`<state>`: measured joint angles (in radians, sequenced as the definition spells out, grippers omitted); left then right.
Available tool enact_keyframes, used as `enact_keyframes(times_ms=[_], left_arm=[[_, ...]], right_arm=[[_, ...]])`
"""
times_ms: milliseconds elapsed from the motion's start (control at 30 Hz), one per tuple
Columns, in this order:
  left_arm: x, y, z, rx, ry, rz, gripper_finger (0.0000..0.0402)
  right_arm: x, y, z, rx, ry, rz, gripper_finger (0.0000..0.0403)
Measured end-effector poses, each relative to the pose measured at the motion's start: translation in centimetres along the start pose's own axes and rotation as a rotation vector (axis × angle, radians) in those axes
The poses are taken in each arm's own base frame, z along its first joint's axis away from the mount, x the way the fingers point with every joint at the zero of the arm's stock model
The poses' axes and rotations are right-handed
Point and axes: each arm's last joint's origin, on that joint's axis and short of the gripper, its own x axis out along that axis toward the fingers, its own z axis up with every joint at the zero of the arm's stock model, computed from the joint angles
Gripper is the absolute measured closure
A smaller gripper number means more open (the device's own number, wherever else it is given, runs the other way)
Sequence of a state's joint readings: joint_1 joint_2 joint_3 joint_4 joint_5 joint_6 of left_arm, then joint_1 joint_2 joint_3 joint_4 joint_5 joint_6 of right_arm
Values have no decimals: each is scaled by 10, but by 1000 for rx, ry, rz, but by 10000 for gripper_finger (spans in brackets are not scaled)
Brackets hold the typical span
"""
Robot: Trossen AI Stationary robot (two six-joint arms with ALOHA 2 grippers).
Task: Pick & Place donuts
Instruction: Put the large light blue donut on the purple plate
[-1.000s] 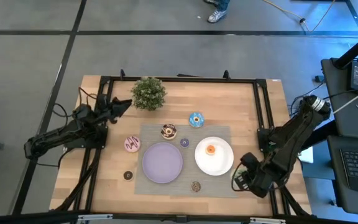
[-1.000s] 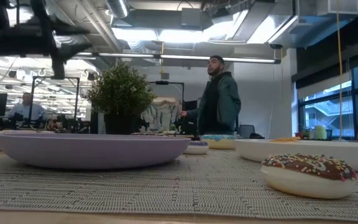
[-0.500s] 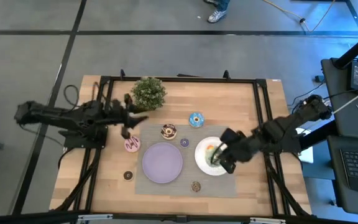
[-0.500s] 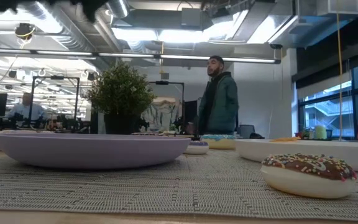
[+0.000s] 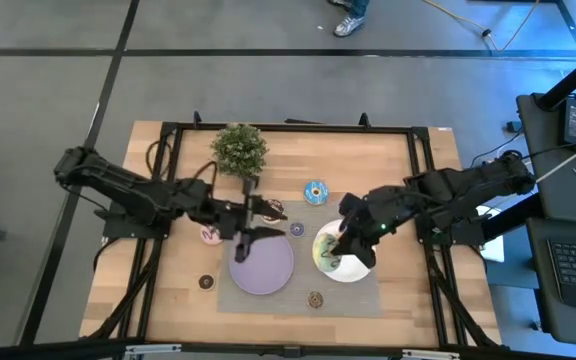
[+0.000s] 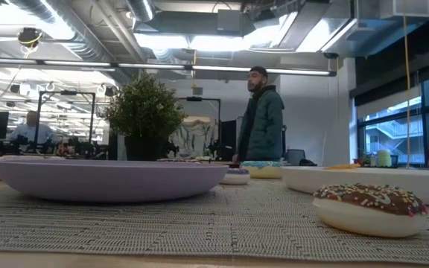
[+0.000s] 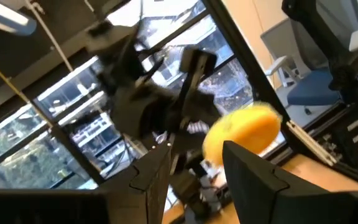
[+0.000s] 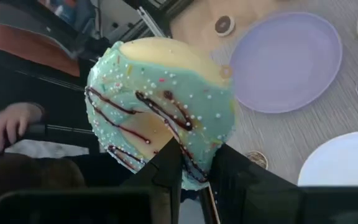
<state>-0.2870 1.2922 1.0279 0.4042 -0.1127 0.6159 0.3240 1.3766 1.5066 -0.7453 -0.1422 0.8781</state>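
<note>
Right gripper (image 8: pixel 194 163) is clamping a mint-green iced toy donut (image 8: pixel 160 109) edgewise above the round white plate (image 5: pixel 353 268), left gripper (image 7: pixel 194 165) is hovering empty and part open above the lilac plate (image 5: pixel 261 262); the narrow grip is risking slips.

The green donut's yellow underside (image 7: pixel 240 134) is being blurred in the left wrist view and partly hidden by a dark finger. The green donut (image 8: pixel 160 109) is being partly covered by the right gripper (image 8: pixel 194 171).
</note>
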Motion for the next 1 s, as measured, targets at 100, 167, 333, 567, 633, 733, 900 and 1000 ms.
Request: enact_keyframes(times_ms=[100, 167, 333, 567, 633, 733, 900, 1000], left_arm=[[16, -2, 5, -2, -8, -9, 258], [23, -3, 8, -3, -14, -10, 258], [33, -9, 4, -2, 0, -25, 256], [38, -17, -2, 36, 23, -52, 203], [40, -20, -3, 61, 28, -57, 177], [40, -22, -4, 60, 46, -51, 146], [40, -23, -3, 17, 46, -51, 129], [40, -24, -2, 27, 29, -53, 128]], right_arm=[[-1, -4, 5, 14, 9, 15, 332], [-1, -5, 7, 20, 18, 24, 332], [-2, -6, 7, 22, 24, 29, 331], [-2, -6, 8, 25, 25, 30, 331], [-2, -6, 8, 28, 29, 34, 331], [-2, -5, 7, 54, 53, 53, 331], [-2, -4, 5, 107, 121, 104, 331], [-3, -5, 7, 172, 149, 123, 331]])
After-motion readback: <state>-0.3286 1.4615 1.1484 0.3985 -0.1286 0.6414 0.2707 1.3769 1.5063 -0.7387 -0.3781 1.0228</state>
